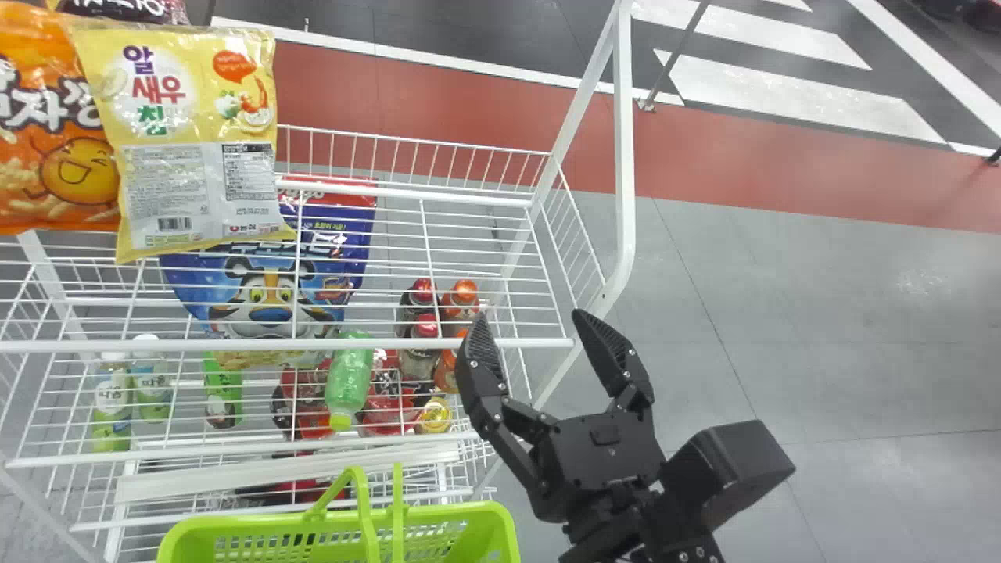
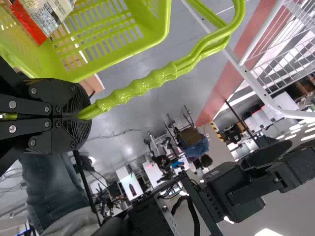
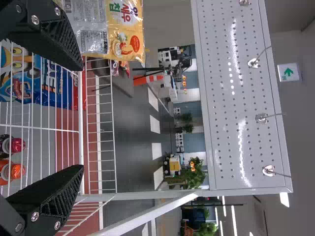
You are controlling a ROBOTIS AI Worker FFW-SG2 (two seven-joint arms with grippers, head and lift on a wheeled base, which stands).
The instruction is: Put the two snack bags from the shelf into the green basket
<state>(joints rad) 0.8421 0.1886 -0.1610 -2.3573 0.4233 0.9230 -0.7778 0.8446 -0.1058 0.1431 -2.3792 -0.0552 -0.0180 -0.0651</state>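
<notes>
My right gripper [image 1: 529, 315] stands open at the shelf's right front corner in the head view, nothing between its fingers. The yellow snack bag [image 1: 195, 102] is upright on the top wire shelf at the far left, beside an orange bag [image 1: 62, 168]. In the right wrist view the yellow bag [image 3: 127, 29] appears beyond my open gripper [image 3: 81, 117]. The green basket [image 1: 469, 532] is in front of the shelf. In the left wrist view my left gripper [image 2: 82, 115] is shut on the basket's handle [image 2: 138, 87]; a snack bag [image 2: 45, 18] lies inside the basket [image 2: 115, 58].
The top shelf's front rail [image 1: 508, 342] runs below the gripper's fingertips, and a white frame post [image 1: 624, 156] rises at its right end. Bottles [image 1: 349, 375] and a blue bag [image 1: 270, 274] show through the wires. Open floor [image 1: 860, 328] lies to the right.
</notes>
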